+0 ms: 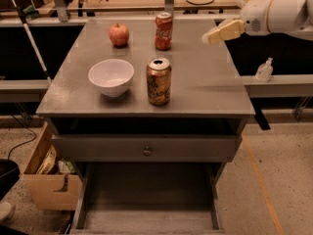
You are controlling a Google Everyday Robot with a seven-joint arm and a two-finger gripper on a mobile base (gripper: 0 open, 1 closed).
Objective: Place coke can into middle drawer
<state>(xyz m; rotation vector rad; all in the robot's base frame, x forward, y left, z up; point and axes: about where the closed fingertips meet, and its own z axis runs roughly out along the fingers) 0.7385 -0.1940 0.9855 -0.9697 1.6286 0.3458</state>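
- Camera view: I judge the task not yet begun; the small red coke can (pixel 164 31) with white script stands upright at the rear of the flat grey cabinet top (pixel 205 82), near a red apple (pixel 119 34)
- The robot's beige gripper (pixel 222 32) hangs over the top's right rear edge, apart from the can, with nothing seen in it; it is open
- The wide, shallow grey wooden middle drawer (pixel 146 199) is pulled out, its floor bare
- The round white bowl (pixel 111 76) is empty; a gold-brown can (pixel 159 81) stands just beside it
- Left to do, in my judgement: grasp, carry, lower into the drawer
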